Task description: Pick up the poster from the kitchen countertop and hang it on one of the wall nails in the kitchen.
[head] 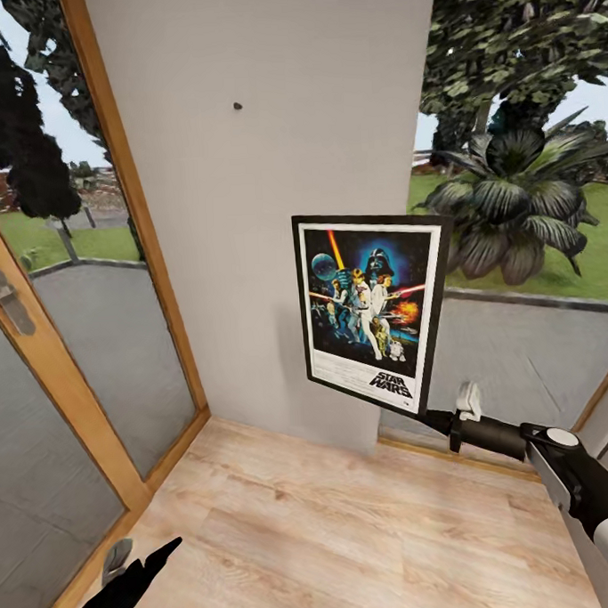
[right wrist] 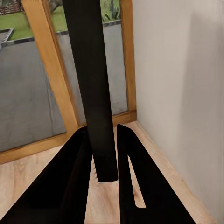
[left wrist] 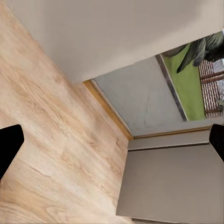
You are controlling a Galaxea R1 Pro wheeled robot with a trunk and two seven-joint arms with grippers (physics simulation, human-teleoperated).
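Observation:
My right gripper is shut on the lower right corner of the poster, which stands upright in the air in front of the pale grey wall. In the right wrist view the poster's black frame runs edge-on between the two fingers. One wall nail sticks out of the wall, above and to the left of the poster's top edge. My left gripper hangs low over the wooden floor, and its fingertips stand wide apart with nothing between them. The kitchen countertop is out of view.
A glass door with a wooden frame and a metal handle stands to the left of the wall. A window with plants outside lies to the right. Light wooden floor stretches below.

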